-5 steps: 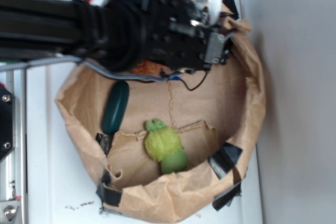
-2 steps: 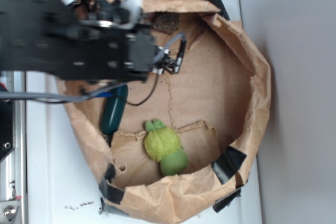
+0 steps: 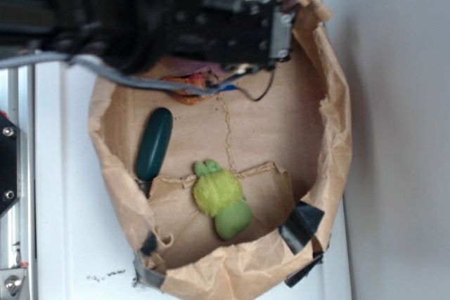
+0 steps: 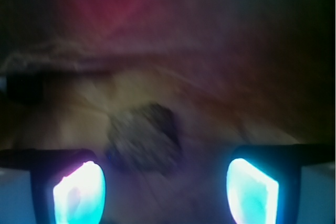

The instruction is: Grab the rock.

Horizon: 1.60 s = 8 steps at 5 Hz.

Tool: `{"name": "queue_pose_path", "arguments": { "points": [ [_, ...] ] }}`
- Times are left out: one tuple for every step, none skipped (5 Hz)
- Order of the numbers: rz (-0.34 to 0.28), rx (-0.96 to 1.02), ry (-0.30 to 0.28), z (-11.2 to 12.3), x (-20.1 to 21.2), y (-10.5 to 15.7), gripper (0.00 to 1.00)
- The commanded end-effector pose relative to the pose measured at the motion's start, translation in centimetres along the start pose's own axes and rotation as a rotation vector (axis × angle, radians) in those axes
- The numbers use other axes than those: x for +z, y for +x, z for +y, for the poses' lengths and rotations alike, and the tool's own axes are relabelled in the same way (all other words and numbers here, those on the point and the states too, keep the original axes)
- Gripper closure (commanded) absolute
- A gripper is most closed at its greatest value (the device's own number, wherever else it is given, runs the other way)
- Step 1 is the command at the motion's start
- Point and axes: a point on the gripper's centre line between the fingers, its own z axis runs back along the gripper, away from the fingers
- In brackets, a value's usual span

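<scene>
In the wrist view the rock (image 4: 144, 137) is a dark, rough, blurred chunk lying on brown paper. It sits just ahead of my gripper (image 4: 165, 192) and a little left of centre. The jaws stand wide apart, open, with nothing between the two glowing fingertips (image 4: 79, 192). From the exterior view the black arm and gripper (image 3: 278, 33) hang over the top of the paper basin and hide the rock.
A crumpled brown paper basin (image 3: 337, 145) with black tape patches (image 3: 302, 219) holds everything. A smooth dark green oblong (image 3: 153, 144) lies at its left and a green plush toy (image 3: 221, 198) near the bottom. An orange seashell (image 3: 190, 93) peeks from under the arm.
The arm has swung right from the basin's left side and now covers its top, hiding the rock that showed there 0.4 s ago. The paper wall has shifted shape.
</scene>
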Motion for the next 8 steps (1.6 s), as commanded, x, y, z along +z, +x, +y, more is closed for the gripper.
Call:
{"name": "queue_pose_path", "arguments": {
  "points": [
    [-0.058,0.075,-0.051,-1.9,0.4,3.5,0.0],
    [-0.087,0.055,-0.083,-2.4,0.2,3.2,0.0],
    [-0.097,0.04,-0.108,-2.2,0.1,2.9,1.0],
    [-0.111,0.029,-0.118,-2.0,0.0,2.5,1.0],
    [-0.125,0.016,-0.121,-1.7,-0.2,2.0,1.0],
    [-0.101,0.0,-0.13,-1.5,0.4,1.8,1.0],
    [-0.01,-0.103,-0.217,-0.7,3.7,0.7,1.0],
    [0.085,-0.221,-0.354,0.5,7.7,-0.2,1.0]
  ]
}}
